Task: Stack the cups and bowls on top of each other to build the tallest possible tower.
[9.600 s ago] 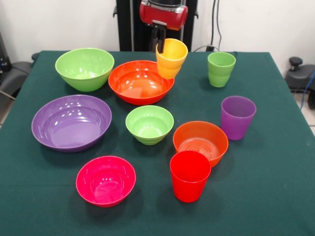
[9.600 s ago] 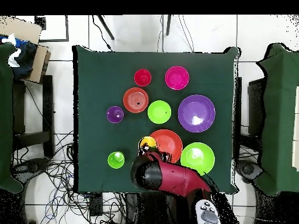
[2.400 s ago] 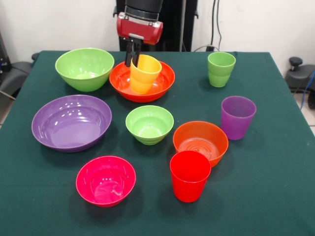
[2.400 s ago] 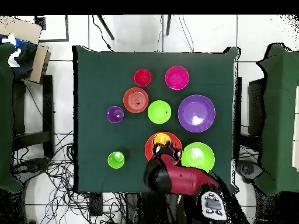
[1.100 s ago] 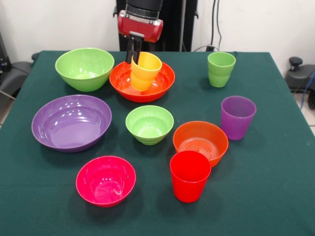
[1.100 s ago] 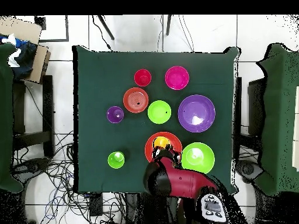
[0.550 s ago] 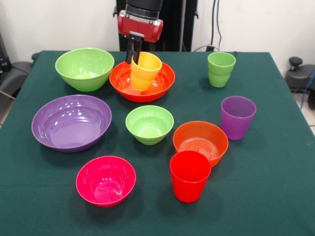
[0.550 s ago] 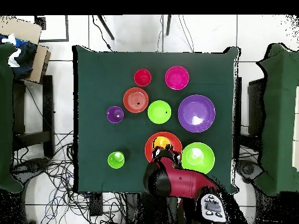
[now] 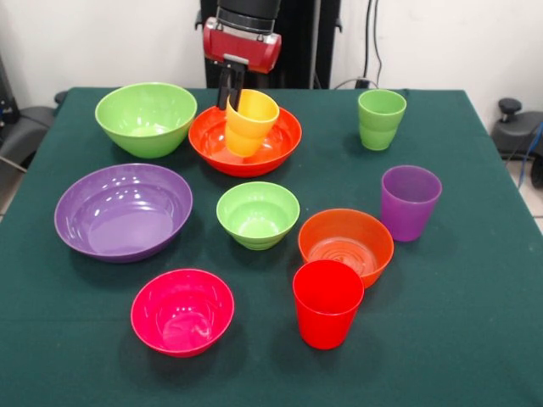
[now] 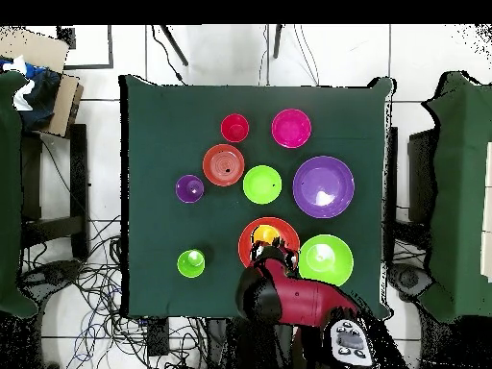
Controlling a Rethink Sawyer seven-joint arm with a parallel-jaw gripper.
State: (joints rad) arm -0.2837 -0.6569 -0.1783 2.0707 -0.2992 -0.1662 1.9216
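At the far side of the dark green table (image 9: 475, 339), the robot's black gripper (image 9: 231, 91) hangs below a red and black arm (image 9: 242, 38) and pinches the left rim of a glossy yellow plastic tumbler (image 9: 249, 123), one finger seemingly inside the wall and one outside. That tumbler sits inside a large glossy orange plastic bowl (image 9: 245, 141), tilted: its mouth faces up and leans toward the right, so its long axis runs from the bowl's floor up and rightward, not plumb. To the left of the orange bowl, just beside it, stands a large lime green bowl (image 9: 146, 118); nearer and further left lies a large purple bowl (image 9: 123, 210). Near the table's middle is a small lime green bowl (image 9: 258, 214), with a small orange bowl (image 9: 345, 246) to its right and a small magenta-pink bowl (image 9: 182, 310) at the near left. A red tumbler (image 9: 327, 303) stands at the near edge just touching or overlapping the small orange bowl in this view; a purple tumbler (image 9: 410, 202) is at the right, and a light green tumbler (image 9: 381, 119) at the far right. All mouths face up. The overhead view shows the arm covering most of the yellow tumbler. These pieces look light, stiff and slippery; a thin rim pinch probably suits the tumblers, though a tilted one may slide or tip when let go.
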